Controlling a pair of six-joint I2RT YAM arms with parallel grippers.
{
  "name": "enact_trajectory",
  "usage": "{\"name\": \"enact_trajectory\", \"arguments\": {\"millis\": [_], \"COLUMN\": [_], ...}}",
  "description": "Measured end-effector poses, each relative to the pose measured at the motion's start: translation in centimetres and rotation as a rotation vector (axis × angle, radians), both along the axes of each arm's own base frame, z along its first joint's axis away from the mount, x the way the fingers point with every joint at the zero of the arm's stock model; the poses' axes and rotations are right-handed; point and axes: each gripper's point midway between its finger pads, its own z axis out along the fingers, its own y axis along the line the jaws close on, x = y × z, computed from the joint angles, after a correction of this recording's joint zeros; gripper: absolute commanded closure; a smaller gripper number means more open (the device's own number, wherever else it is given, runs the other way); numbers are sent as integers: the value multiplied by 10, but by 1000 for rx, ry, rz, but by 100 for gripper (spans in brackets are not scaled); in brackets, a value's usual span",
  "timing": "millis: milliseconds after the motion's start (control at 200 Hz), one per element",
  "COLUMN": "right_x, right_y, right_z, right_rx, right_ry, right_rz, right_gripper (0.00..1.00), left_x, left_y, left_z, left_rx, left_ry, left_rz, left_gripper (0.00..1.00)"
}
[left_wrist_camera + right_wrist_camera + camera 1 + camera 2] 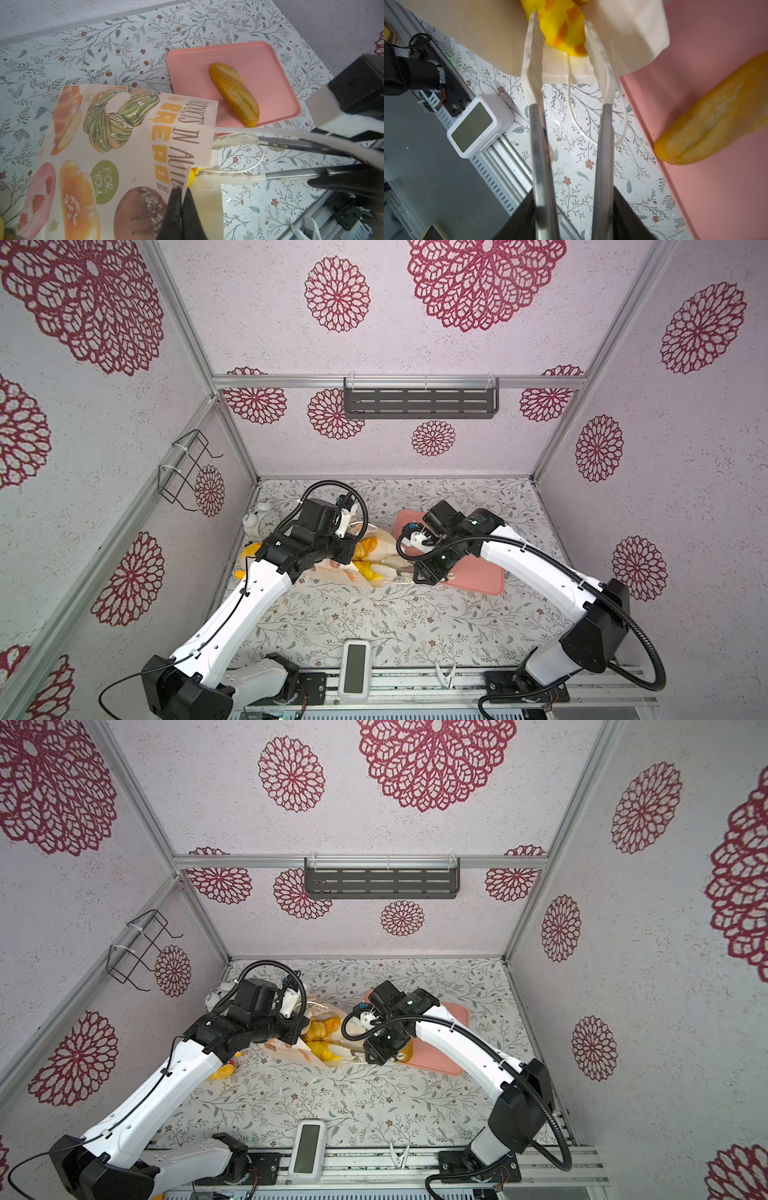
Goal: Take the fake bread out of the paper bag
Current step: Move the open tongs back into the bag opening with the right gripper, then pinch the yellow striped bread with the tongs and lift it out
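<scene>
I see pale walls [291, 448] with red rosettes and a bench [374, 626] with a leafy floral cover. The paper bag [124, 145] lies on its side mid-bench, long axis left to right, mouth facing right toward the pink tray [270, 68]. A long loaf [233, 93] lies diagonally on that tray. The left jaws are clamped on the bag's mouth edge; the right jaws stand apart, straddling a yellow roll [560, 39] at the mouth.
</scene>
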Motion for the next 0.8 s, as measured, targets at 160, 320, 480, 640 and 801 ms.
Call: {"name": "enact_trajectory", "arguments": {"millis": [160,320,480,640,801], "right_x": [4,2,0,2,12], "right_y": [3,7,10,13,22], "right_z": [-6,-6,-8,-7,-13], "right_rx": [-40,-44,-29,-25,-47], "right_ry": [-43,-84,-127,-155,-154], "right_rz": [52,137,236,305,343], "right_gripper": [41,38,36,36,36], "left_x": [0,0,0,0,0], "left_y": [0,1,1,0,0], "left_z": [0,1,1,5,5], "left_rx": [3,6,9,7,11], "left_ry": [-2,-5,-6,-10,-11], "left_rz": [0,-2,-3,-6,-12], "left_gripper": [100,100,100,100,100]}}
